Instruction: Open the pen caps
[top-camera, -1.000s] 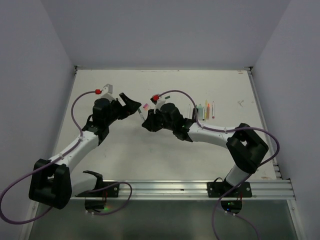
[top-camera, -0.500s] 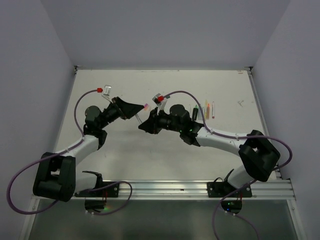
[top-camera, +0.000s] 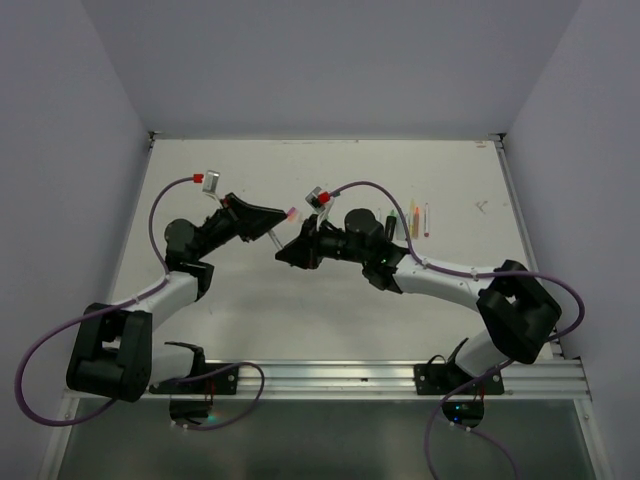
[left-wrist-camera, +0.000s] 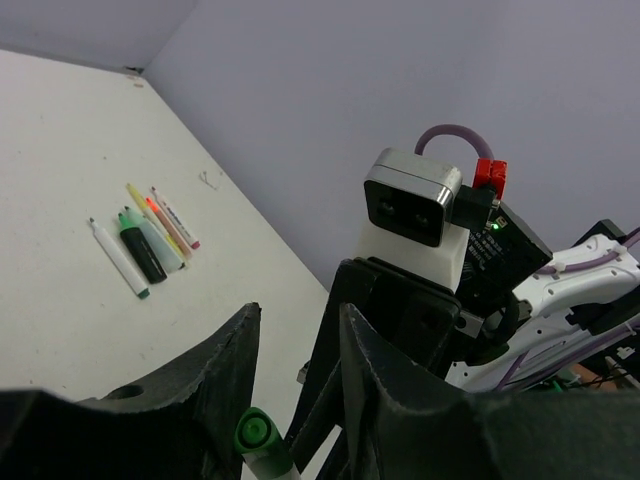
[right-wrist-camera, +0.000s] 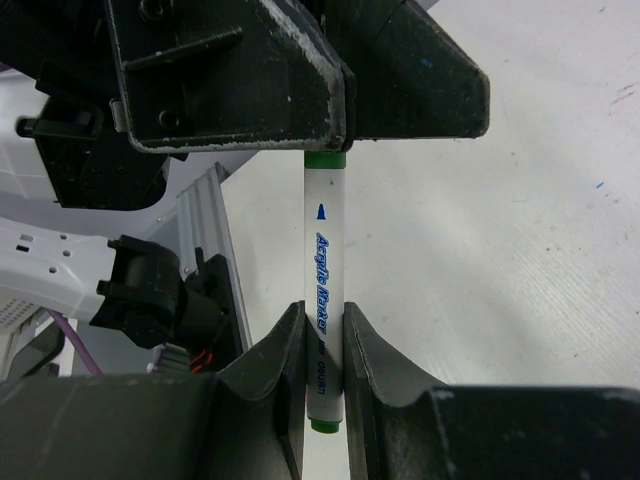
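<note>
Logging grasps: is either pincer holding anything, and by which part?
Only one holds a marker: the right pincer clamps its barrel, the left pincer is still closing on its green cap.

— How is the light from above?
— Soft and even, coming from overhead. The white table (top-camera: 330, 310) is bright with no glare, and the arms cast only faint, smeared shadows.
— And the wrist views?
— At the left wrist, the left gripper (left-wrist-camera: 297, 340) is a dark, slightly soft mass. The far row of pens (left-wrist-camera: 145, 240) is small but clear in colour. At the right wrist, the marker (right-wrist-camera: 323, 270) is sharp and its blue print is readable. The right gripper (right-wrist-camera: 323, 318) blurs toward the bottom edge, its black swallowing detail.
</note>
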